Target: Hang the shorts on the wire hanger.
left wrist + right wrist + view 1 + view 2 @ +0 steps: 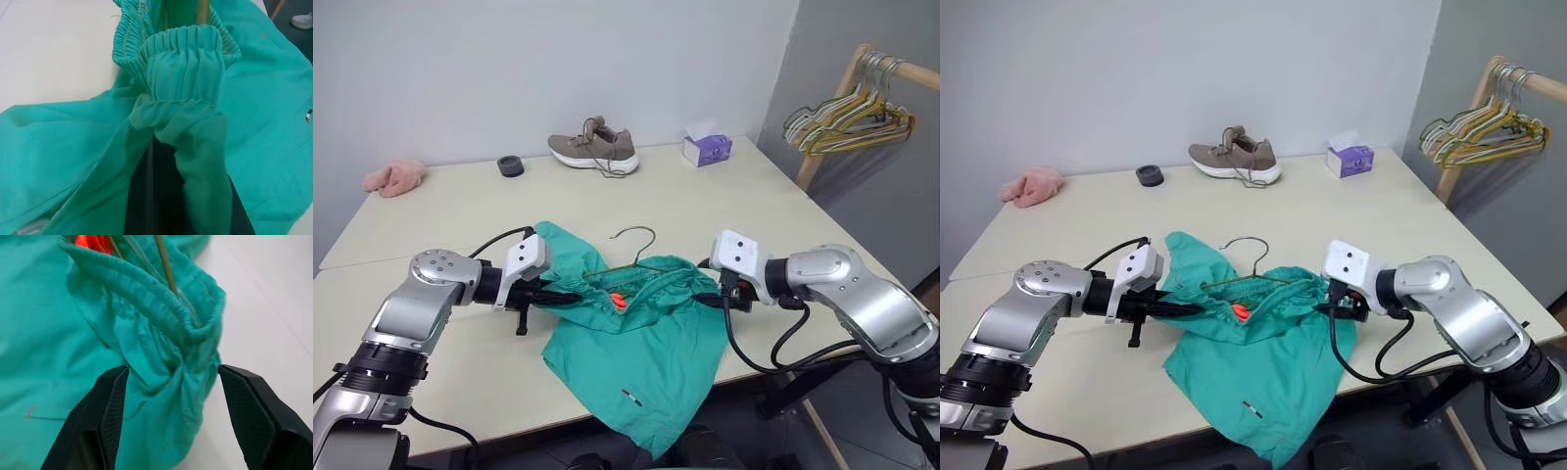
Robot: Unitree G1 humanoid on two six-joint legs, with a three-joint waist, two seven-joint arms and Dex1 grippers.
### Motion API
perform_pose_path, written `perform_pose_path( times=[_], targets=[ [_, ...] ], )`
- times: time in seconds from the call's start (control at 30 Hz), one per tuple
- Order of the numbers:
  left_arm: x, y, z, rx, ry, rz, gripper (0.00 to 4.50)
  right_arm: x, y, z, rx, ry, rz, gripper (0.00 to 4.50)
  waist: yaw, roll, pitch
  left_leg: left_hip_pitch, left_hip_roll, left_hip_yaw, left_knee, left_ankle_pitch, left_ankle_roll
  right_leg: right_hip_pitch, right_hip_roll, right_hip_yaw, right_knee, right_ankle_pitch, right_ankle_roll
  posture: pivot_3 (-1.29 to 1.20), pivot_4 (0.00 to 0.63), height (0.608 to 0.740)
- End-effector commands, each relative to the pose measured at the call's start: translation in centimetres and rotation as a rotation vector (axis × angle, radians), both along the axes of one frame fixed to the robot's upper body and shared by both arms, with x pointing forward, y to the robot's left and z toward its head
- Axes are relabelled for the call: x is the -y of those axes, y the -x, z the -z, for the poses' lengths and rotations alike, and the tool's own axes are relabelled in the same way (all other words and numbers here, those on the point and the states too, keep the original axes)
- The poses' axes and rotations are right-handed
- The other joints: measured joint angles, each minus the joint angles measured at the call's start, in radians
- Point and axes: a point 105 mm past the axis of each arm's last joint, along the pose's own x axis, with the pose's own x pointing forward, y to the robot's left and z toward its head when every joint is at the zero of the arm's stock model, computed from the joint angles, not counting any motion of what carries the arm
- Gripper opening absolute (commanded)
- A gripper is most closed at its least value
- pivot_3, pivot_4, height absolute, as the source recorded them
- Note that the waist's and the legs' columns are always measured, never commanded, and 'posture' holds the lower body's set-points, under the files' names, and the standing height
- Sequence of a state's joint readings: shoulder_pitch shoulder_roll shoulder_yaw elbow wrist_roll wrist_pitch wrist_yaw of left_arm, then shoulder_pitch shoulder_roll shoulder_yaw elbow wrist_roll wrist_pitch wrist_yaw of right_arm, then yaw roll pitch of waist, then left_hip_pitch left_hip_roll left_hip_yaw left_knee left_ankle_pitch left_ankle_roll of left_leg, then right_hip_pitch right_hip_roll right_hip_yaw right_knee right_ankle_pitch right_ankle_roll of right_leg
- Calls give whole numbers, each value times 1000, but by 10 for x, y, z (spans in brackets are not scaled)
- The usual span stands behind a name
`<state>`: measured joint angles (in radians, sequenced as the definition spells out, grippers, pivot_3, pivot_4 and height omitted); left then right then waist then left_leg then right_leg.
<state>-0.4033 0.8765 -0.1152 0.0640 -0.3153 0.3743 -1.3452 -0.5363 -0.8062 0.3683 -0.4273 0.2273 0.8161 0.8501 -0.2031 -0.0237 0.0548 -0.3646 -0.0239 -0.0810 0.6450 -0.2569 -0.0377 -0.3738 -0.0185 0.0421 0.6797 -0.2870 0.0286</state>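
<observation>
Right end effector (171, 396) open, straddling shorts (58, 333)

My left gripper (1180, 309) is clamped tight, pointing right and slightly down. My right gripper (171, 396) points toward it, fingers (110, 404) spread wide apart.

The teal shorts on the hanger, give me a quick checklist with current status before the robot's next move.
1. Left tool shut on the teal-green fabric shorts: ok.
2. Right tool open, fingers either side of the waistband: ok.
3. Thin olive wire hanger inside the waistband, hook out: ok.
4. Both hanger ends seated in the waistband: cannot tell.
5. Shorts fully on the cream table: not ok, one leg hangs over the near edge.
</observation>
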Motion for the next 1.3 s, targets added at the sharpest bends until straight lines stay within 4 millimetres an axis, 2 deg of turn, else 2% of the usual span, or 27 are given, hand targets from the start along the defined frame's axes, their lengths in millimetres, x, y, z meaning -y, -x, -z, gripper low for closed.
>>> perform_pose_path(
  times=[0.03, 0.17, 0.3, 0.33, 0.43, 0.63, 0.8, 0.97, 1.1, 1.3],
  targets=[
    [6, -1, -13, 41, 21, 29, 0, -6, -6, -2, 25, 6, -29, 3150, -5, 0, 0, 0, 0, 0, 0, 0, 0, 0, 0, 0, 0, 0, 0, -250, 0, 740],
    [7, 0, -14, 41, 22, 32, 0, -20, -7, 10, -48, 12, -102, 3150, -17, 0, 0, 0, 0, 0, 0, 0, 0, 0, 0, 0, 0, 0, 0, -245, 0, 740],
    [8, 1, -14, 38, 24, 33, 0, -33, -16, 19, -73, 17, -134, 3150, -19, 0, 0, 0, 0, -1, 0, 0, 0, 0, 0, -1, 0, 0, 0, -234, 0, 740],
    [8, 2, -14, 36, 24, 34, 0, -36, -18, 21, -75, 22, -145, 2984, -19, 0, 0, 0, 0, -1, 0, 0, 0, 0, 0, -1, 0, 0, 0, -234, 0, 740],
    [8, 3, -15, 31, 25, 37, 0, -40, -22, 24, -69, 36, -170, 2241, -19, 0, 0, 0, 0, -1, 0, 0, 0, 0, 0, 0, 0, 0, 0, -228, 0, 740],
    [7, 4, -15, 28, 27, 30, 0, -42, -24, 18, -42, 44, -209, 106, -18, 0, 0, 0, 0, -2, 0, 0, 0, 0, 0, -1, 0, 0, 0, -224, 0, 740],
    [3, -7, -18, 51, 67, -43, 0, -35, -22, 12, -35, 33, -202, 24, -18, 0, 0, 0, 0, -2, 0, 0, 0, 0, 0, -1, 0, 0, 0, -228, 0, 740],
    [-10, -26, -27, 121, 117, -149, 1328, -22, -14, 9, -91, -11, -149, 0, -16, 0, 0, 0, 0, -3, 0, 0, 0, 0, 0, -2, 0, 0, 0, -244, 0, 740],
    [-31, -43, -34, 220, 128, -261, 2534, -6, -7, 11, -163, -50, -72, 0, -17, 0, 0, 0, 0, -2, 0, 0, 0, 0, -1, -1, 0, 0, 0, -252, 0, 740],
    [-56, -60, -41, 304, 138, -382, 2534, 18, 0, 16, -271, -116, 94, 0, -18, 0, 0, 0, 0, -2, 0, 0, 0, 0, -1, -2, 0, 0, 0, -258, 0, 740]
  ],
)
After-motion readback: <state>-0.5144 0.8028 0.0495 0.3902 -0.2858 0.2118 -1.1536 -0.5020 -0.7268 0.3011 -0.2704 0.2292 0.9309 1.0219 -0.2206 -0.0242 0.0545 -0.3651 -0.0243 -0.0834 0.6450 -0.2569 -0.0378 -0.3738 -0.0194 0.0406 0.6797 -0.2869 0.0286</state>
